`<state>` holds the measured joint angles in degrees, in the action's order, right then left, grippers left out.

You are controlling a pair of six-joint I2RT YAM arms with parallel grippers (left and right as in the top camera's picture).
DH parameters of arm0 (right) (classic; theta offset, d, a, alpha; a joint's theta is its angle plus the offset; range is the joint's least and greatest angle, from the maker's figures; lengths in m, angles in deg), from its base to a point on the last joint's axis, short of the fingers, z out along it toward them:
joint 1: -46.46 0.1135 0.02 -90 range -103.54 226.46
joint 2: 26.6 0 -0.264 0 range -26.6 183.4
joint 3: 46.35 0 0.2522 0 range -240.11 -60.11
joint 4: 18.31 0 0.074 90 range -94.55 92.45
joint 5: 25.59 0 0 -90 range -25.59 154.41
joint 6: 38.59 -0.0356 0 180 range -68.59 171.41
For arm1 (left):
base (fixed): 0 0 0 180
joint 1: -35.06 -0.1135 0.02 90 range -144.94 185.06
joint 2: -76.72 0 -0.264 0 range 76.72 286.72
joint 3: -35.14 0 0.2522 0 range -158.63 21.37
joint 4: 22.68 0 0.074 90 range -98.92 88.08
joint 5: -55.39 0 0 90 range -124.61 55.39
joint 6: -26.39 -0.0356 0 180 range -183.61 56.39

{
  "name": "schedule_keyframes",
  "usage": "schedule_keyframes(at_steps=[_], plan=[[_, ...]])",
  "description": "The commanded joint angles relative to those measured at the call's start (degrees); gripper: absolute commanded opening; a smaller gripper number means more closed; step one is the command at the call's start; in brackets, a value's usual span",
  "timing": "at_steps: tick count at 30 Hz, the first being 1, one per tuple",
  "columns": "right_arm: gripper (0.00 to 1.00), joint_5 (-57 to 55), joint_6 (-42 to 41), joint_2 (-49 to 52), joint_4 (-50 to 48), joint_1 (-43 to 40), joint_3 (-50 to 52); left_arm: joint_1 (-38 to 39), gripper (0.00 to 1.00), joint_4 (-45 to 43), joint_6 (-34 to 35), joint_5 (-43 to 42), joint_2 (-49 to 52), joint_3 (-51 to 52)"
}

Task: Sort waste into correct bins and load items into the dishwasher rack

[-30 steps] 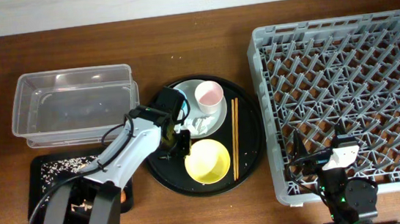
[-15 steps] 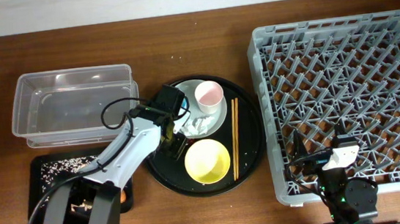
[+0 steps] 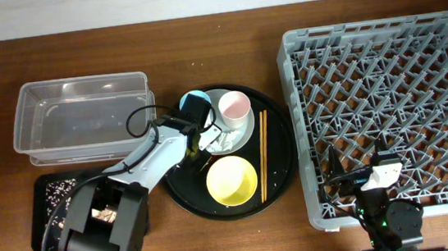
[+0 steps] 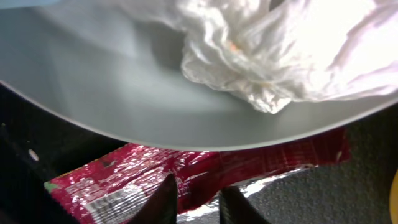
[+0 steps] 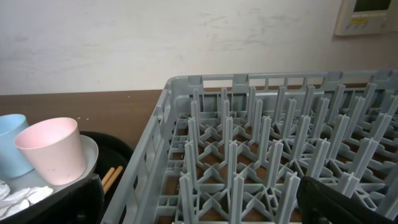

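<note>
My left gripper [image 3: 202, 141] is low on the round black tray at the near-left rim of the pale plate [image 3: 245, 132]. In the left wrist view its fingers [image 4: 199, 202] are close together with a fold of the red wrapper [image 4: 118, 180] between them. The wrapper lies partly under the plate rim [image 4: 124, 99]. Crumpled white tissue [image 4: 280, 56] sits on the plate [image 3: 224, 141]. The pink-inside cup [image 3: 233, 106], blue cup [image 3: 192, 100], yellow bowl [image 3: 232, 181] and chopsticks [image 3: 264, 154] are on the round tray. My right gripper [image 5: 199, 199] is open over the grey rack's [image 3: 386, 52] front-left corner.
The clear tub [image 3: 83, 114] stands at the left. The shallow black tray [image 3: 51, 210], in front of the tub, holds rice grains and beige scraps [image 3: 103, 213]. The round black tray [image 3: 280, 149] lies between the bins and the rack.
My left gripper has moved from beside the yellow bowl toward the plate's rim and the blue cup. The right arm has not moved.
</note>
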<state>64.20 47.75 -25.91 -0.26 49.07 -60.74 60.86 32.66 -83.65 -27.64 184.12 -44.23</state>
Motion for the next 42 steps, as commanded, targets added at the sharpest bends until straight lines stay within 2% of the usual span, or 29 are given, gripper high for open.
schedule_keyframes(at_steps=[1, 7, 13, 14, 17, 19, 21, 25, 30, 31, 32, 33, 35, 38, 39, 40, 42], plan=[[0.98, -0.5, -0.04, -0.37, 0.39, 0.37, 0.31, -0.07, 0.01, 0.07, -0.24, 0.35, 1.77, -0.02], [0.98, -0.52, -0.04, -0.37, 0.39, 0.37, 0.31, -0.02, 0.0, 5.14, -0.09, -3.04, -0.31, -3.48], [0.98, -0.5, -0.04, -0.37, 0.39, 0.37, 0.31, -0.02, 0.0, 8.15, 7.43, -3.06, -14.21, -9.22], [0.98, -0.5, -0.04, -0.37, 0.39, 0.37, 0.31, -0.09, 0.0, 7.3, 7.91, -1.77, -17.33, -9.31], [0.98, -0.5, -0.04, -0.37, 0.39, 0.37, 0.31, -0.09, 0.0, 2.56, 11.67, 11.98, -21.62, -9.31], [0.98, -0.5, -0.04, -0.37, 0.39, 0.37, 0.31, -0.57, 0.01, -0.81, 11.91, 19.04, -21.59, -9.31], [0.98, -0.5, -0.04, -0.37, 0.39, 0.37, 0.31, -2.49, 0.01, -2.64, 14.95, 23.3, -21.59, -9.31], [0.99, -0.5, -0.04, -0.37, 0.39, 0.37, 0.31, -9.88, 0.0, -4.63, 15.32, 20.96, -19.87, -9.29], [0.98, -0.5, -0.04, -0.37, 0.39, 0.37, 0.31, -19.52, 0.0, -5.86, 15.3, 16.17, -11.78, -9.29], [0.98, -0.5, -0.04, -0.37, 0.39, 0.37, 0.31, -20.83, 0.05, -6.51, 15.32, 14.97, -10.05, -9.29], [0.98, -0.5, -0.04, -0.37, 0.39, 0.37, 0.31, -22.32, 0.56, -8.87, 15.3, 14.21, -8.72, -9.29], [0.98, -0.5, -0.04, -0.37, 0.39, 0.37, 0.31, -22.51, 0.61, -10.01, 15.3, 14.21, -9.07, -9.35], [0.98, -0.5, -0.04, -0.37, 0.39, 0.37, 0.31, -22.18, 0.8, -11.69, 15.3, 14.19, -11.19, -9.86], [0.98, -0.5, -0.04, -0.37, 0.39, 0.37, 0.31, -20.28, 0.85, -11.43, 15.3, 12.13, -16.85, -10.64], [0.98, -0.5, -0.04, -0.37, 0.39, 0.37, 0.31, -19.17, 0.85, -10.54, 15.32, 8.76, -19.32, -10.64], [0.98, -0.5, -0.04, -0.37, 0.39, 0.37, 0.31, -17.38, 0.85, -8.33, 15.32, 1.4, -22.53, -10.62], [0.98, -0.5, -0.04, -0.37, 0.39, 0.37, 0.31, -14.47, 0.99, -5.49, 15.3, -11.04, -25.94, -10.62]])
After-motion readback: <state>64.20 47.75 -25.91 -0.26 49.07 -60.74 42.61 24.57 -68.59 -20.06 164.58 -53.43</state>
